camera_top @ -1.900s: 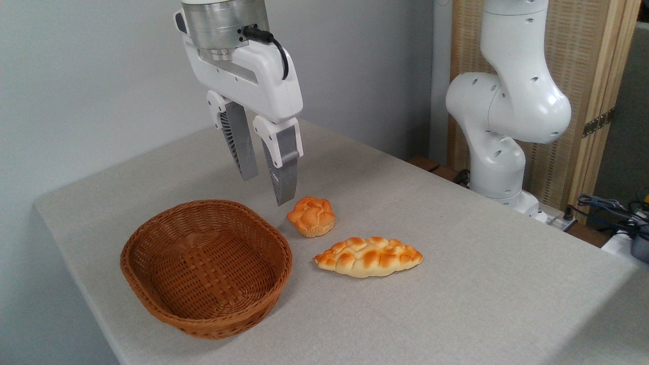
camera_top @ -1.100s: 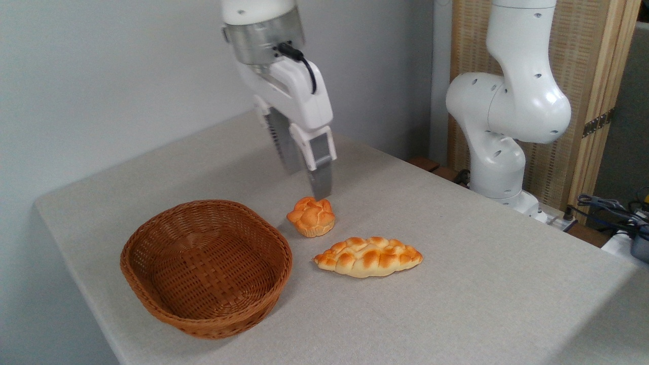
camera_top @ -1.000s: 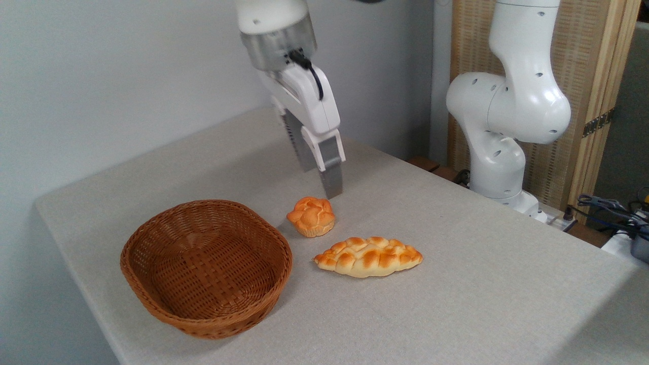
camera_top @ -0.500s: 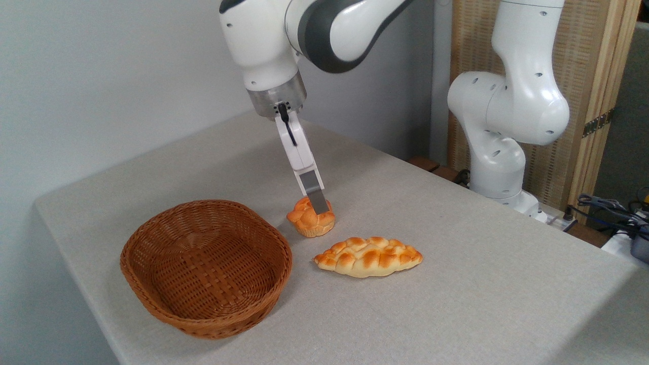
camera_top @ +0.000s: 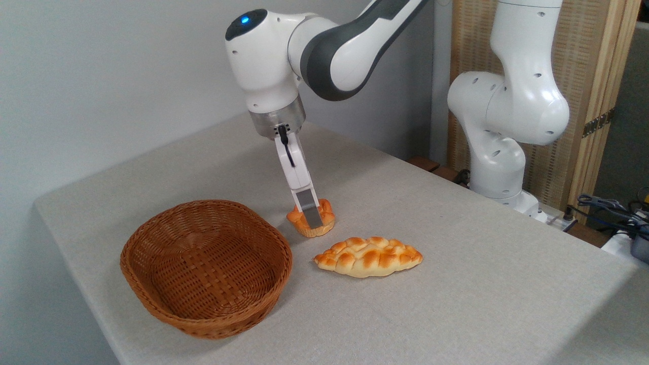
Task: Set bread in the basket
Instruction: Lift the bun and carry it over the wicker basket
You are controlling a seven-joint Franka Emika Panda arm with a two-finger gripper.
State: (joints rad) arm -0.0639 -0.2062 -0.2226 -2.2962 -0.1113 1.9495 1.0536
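Tool (camera_top: 311, 219) lowered edge-on over the round bun (camera_top: 324, 221) beside the wicker basket (camera_top: 152, 284), straddling it for pickup; grip closed or not, impossible to tell.

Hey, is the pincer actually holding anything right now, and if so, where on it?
It cannot be told. The pincer is down at the round bun, one finger across its front, the other finger hidden. The bun sits on the table.
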